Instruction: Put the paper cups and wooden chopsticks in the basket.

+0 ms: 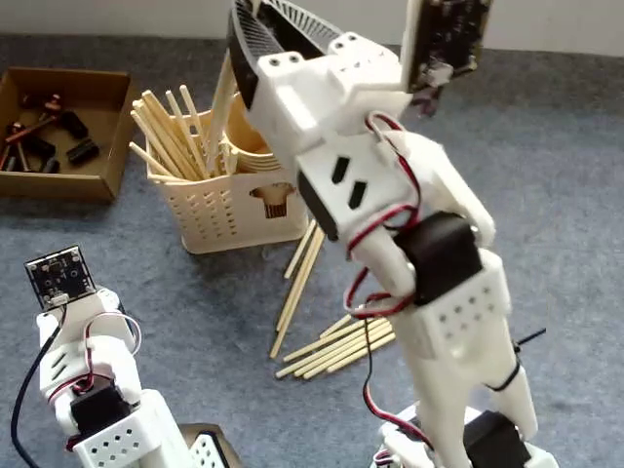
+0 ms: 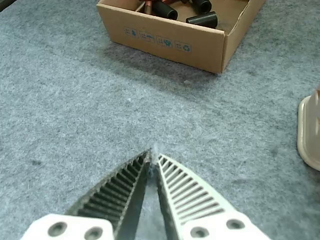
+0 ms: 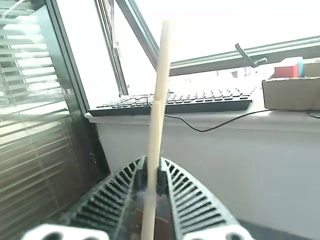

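Left jaws: pressed together, nothing between them, low over the worktop (image 2: 75, 100), near left.
Loose chopsticks (image 1: 336, 346): scattered on the worktop, nearer than and right of the basket (image 1: 234, 214).
Basket: holds paper cups (image 1: 255, 154) and a chopstick bundle (image 1: 171, 127).
Right jaws: above the basket, clamped on a single chopstick (image 3: 156, 100) that runs out past their tips.
Cardboard box (image 1: 58, 183): far left.
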Controlling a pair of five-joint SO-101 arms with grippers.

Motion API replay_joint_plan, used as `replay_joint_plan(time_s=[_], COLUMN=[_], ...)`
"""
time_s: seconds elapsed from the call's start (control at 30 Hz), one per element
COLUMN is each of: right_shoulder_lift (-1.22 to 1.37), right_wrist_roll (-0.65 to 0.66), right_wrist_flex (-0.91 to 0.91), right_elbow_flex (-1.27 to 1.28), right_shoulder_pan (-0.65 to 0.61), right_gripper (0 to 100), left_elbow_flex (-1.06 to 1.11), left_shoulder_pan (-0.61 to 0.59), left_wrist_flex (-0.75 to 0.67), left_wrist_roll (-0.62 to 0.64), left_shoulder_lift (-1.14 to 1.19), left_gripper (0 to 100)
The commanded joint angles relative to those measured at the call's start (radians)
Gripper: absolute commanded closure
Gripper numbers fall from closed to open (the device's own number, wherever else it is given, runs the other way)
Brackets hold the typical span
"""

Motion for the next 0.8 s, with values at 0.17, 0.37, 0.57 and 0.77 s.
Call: replay_joint_plan(time_s=[0.17, 0.37, 0.57, 0.77], right_shoulder_lift=[0.081, 0.105, 0.107, 0.107], right_wrist_roll=[0.13, 0.321, 0.367, 0.407], right_wrist_flex=[-0.341, -0.51, -0.555, -0.555], right_elbow_flex=[0.134, 0.3, 0.404, 0.473], right_shoulder_pan=[-0.013, -0.073, -0.087, -0.085], right_gripper=[99.4, 99.4, 99.4, 99.4], left_elbow_flex=[-0.024, -0.024, -0.024, -0.024], left_shoulder_pan=[0.031, 0.031, 0.031, 0.031], left_wrist_flex=[-0.02, -0.02, -0.02, -0.02], left_wrist_roll=[-0.002, -0.002, -0.002, -0.002], left_shoulder_lift=[-0.01, -0.01, -0.01, -0.01], left_gripper=[99, 99, 99, 99])
